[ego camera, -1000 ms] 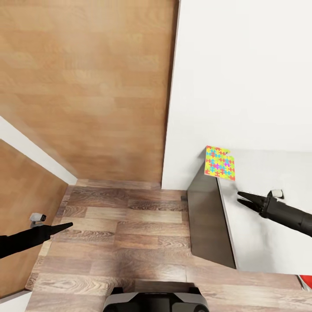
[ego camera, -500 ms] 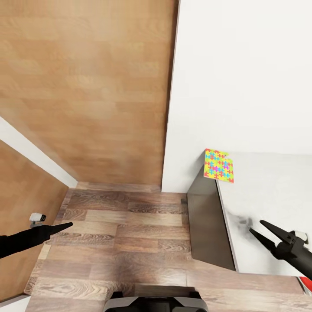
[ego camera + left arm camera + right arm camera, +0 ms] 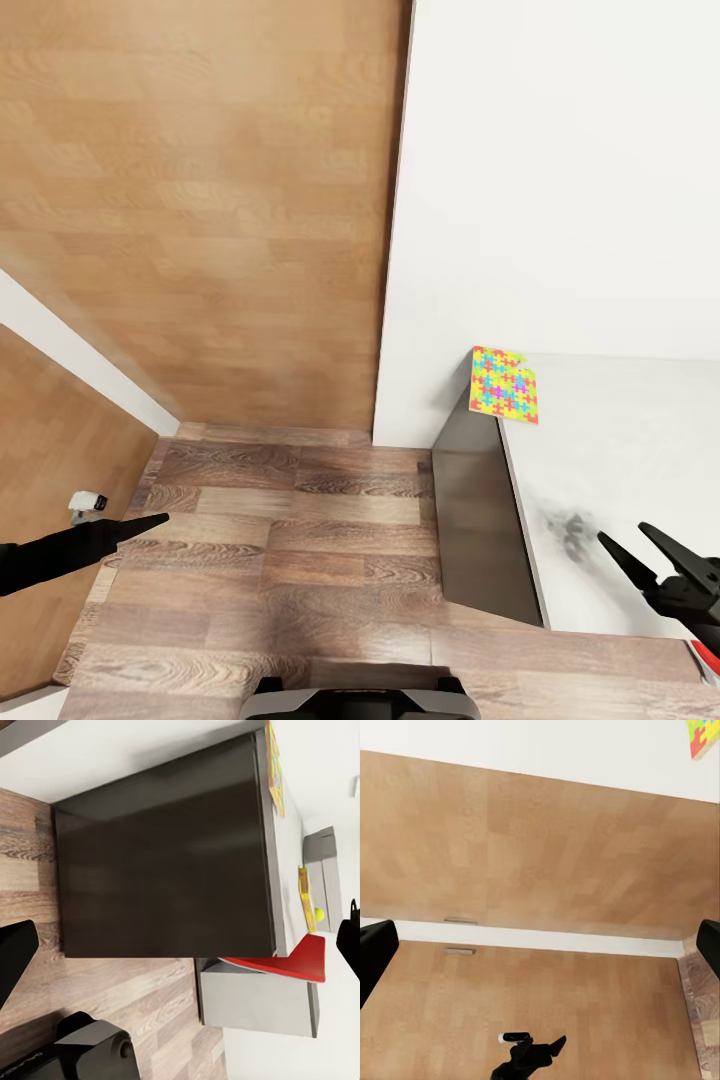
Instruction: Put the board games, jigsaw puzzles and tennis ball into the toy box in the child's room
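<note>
A thin, bright puzzle-patterned square [image 3: 505,384] lies at the far corner of the pale grey-white table [image 3: 620,470], right of centre. At lower right, the black right gripper [image 3: 632,543] hovers over it, spread and empty. At lower left, the black left gripper [image 3: 150,522] is spread open, empty, above the wood-plank floor [image 3: 290,540].

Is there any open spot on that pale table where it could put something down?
Yes. In the head view the table is bare between the jigsaw puzzle at its far corner and the open right gripper near its front edge. In the left wrist view it is busier further along, around the tennis ball.
</note>
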You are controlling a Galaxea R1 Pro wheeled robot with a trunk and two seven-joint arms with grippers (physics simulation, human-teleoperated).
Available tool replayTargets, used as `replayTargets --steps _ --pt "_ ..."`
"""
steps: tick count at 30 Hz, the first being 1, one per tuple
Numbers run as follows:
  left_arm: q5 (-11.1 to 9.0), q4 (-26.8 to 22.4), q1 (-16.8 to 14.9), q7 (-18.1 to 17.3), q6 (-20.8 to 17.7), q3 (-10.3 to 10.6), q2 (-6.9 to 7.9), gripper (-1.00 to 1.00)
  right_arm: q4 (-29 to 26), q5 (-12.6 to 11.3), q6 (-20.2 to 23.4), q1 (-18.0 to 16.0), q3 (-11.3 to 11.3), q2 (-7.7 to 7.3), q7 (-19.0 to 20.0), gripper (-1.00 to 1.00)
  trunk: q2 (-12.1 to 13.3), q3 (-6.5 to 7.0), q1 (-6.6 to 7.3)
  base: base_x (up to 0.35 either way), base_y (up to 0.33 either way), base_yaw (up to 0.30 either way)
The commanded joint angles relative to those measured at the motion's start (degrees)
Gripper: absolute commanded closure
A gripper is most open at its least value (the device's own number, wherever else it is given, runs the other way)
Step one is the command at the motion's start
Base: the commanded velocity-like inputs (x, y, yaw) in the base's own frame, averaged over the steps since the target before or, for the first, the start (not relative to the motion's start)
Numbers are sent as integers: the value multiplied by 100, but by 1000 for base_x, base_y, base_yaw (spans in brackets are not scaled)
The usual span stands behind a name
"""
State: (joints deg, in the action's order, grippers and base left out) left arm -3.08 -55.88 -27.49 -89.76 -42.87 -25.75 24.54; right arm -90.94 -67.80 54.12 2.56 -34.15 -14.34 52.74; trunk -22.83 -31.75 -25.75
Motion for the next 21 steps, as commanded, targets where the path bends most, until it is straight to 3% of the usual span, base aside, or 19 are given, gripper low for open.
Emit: replayTargets --steps 1,9,21 --pt "3 1 -2 -24 -61 0 0 -100 -2 39 6 15 -6 3 40 -100 -9 -6 -3 0 0 0" --pt "13 1 9 -24 -52 7 -10 -100 -3 635 -53 66 -17 19 177 -100 -9 -5 -3 0 0 0" --pt "27 6 13 -24 29 29 -82 -100 4 802 -367 73 31 36 249 -100 -9 -5 -3 0 0 0"
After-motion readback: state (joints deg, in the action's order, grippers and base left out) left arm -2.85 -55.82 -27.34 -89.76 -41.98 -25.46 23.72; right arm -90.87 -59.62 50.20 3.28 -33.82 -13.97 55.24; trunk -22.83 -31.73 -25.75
